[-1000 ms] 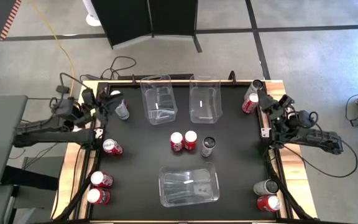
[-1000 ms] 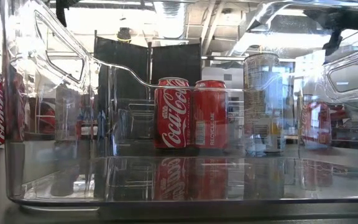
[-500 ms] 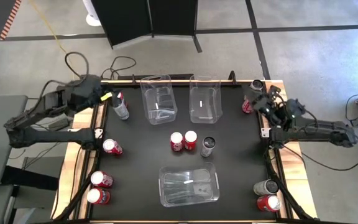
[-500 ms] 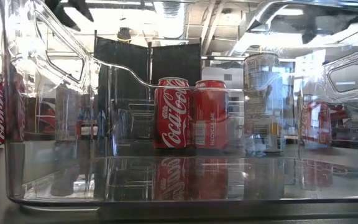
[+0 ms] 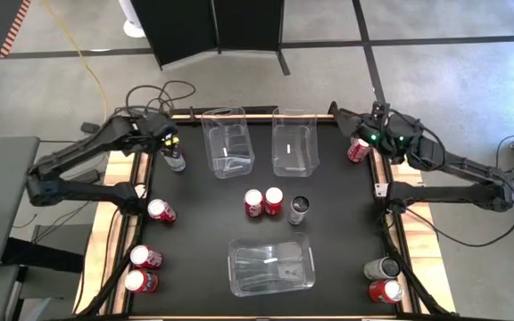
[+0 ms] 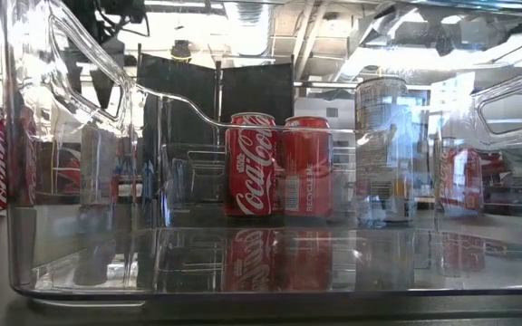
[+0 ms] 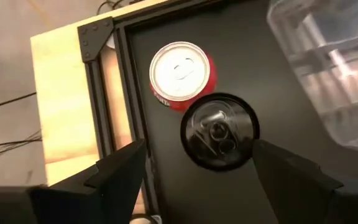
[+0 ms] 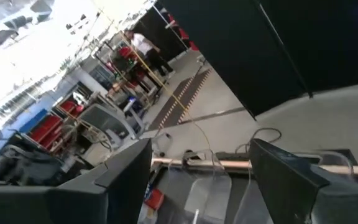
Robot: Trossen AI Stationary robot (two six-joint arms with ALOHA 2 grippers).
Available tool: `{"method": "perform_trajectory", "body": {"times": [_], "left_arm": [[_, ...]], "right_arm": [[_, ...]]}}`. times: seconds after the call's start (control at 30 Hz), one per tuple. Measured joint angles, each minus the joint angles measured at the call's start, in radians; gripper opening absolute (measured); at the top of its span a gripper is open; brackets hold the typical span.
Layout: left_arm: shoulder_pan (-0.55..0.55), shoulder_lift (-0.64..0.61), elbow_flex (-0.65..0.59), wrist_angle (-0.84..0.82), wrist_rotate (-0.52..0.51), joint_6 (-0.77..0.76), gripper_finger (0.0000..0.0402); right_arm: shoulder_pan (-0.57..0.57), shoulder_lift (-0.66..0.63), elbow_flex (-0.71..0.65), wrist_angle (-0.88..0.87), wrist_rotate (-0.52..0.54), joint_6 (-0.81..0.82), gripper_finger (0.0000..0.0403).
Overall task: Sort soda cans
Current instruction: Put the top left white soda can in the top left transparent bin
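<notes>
My left gripper (image 5: 169, 143) hangs open over the table's far left corner. In its wrist view a red soda can (image 7: 180, 73) and a dark-topped can (image 7: 219, 130) stand upright side by side below the open fingers (image 7: 199, 149), which touch neither. My right gripper (image 5: 370, 134) is open (image 8: 202, 168) at the far right corner, above a red can (image 5: 357, 150), and points out into the room. Two red cans (image 5: 264, 201) and a silver can (image 5: 299, 209) stand at the table's middle, and they also appear in the low view (image 6: 279, 163).
Two clear bins (image 5: 228, 143) (image 5: 294, 141) stand at the far edge and one (image 5: 271, 264) at the near middle. Red cans (image 5: 161, 210) (image 5: 143, 269) stand along the left edge. A silver can (image 5: 380, 267) and a red one (image 5: 385, 291) stand near right.
Both arms have reached out from their folded poses at the table's sides. My left gripper has swung over the two cans in the far left corner. My right gripper has gone toward the far right corner.
</notes>
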Motion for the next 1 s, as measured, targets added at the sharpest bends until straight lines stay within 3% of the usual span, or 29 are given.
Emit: {"method": "perform_trajectory", "body": {"times": [0.3,0.53,1.0], "left_arm": [[0.091,0.115,0.002,0.041,0.024,0.133,0.0292],[0.122,0.109,0.002,0.098,0.153,0.215,0.0292],[0.123,0.062,0.008,0.072,0.154,0.249,0.0292]], "right_arm": [[-0.037,-0.009,0.002,-0.005,-0.110,0.020,0.0291],[-0.042,-0.008,0.001,-0.003,-0.127,0.020,0.0291],[-0.070,-0.008,0.001,-0.001,-0.147,0.018,0.0291]]}}
